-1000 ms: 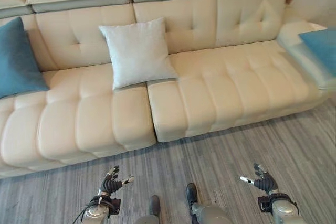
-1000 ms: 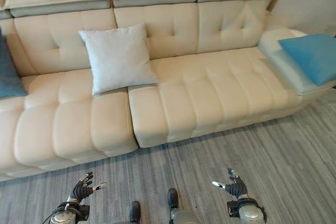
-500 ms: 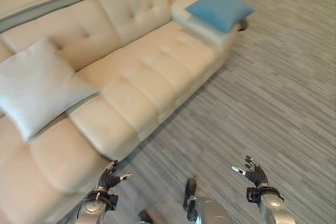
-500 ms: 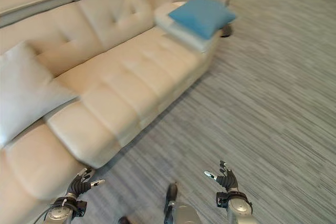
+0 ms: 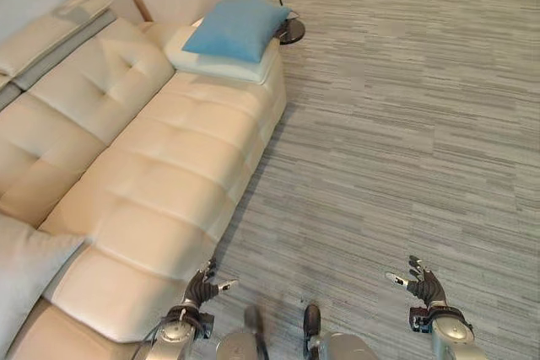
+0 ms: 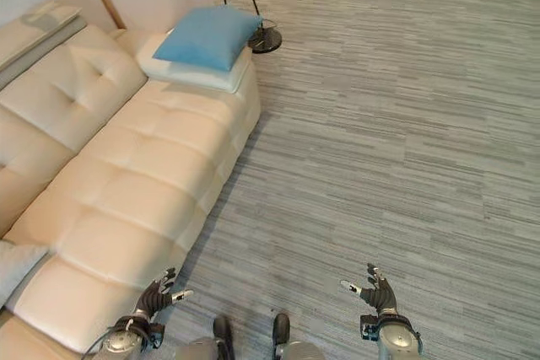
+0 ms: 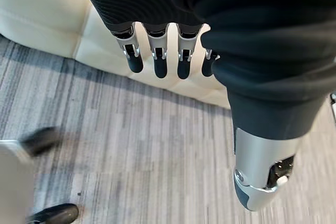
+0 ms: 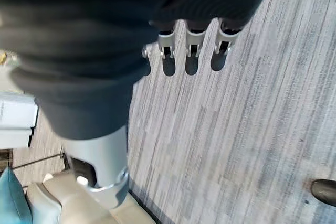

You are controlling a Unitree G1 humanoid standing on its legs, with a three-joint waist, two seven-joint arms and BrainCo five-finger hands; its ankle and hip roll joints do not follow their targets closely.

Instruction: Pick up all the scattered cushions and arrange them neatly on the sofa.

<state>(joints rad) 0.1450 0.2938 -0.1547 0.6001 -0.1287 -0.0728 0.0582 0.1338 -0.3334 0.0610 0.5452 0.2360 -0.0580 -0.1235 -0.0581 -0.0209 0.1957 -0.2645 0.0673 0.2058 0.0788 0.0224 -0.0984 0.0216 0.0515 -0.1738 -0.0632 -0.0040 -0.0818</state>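
Blue cushion (image 5: 238,28) flat on sofa (image 5: 160,183) armrest; pale cushion (image 5: 21,271) on seat.

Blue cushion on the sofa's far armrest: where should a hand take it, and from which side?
The blue cushion lies flat on the sofa armrest, one corner overhanging toward the floor lamp base. Likely best pinched at that corner or the floor-side edge, approaching from the open floor. Both the left hand and the right hand hang open, far off.

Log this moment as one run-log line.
left hand: open, empty | right hand: open, empty | blue cushion: on sofa end | white cushion: on seat
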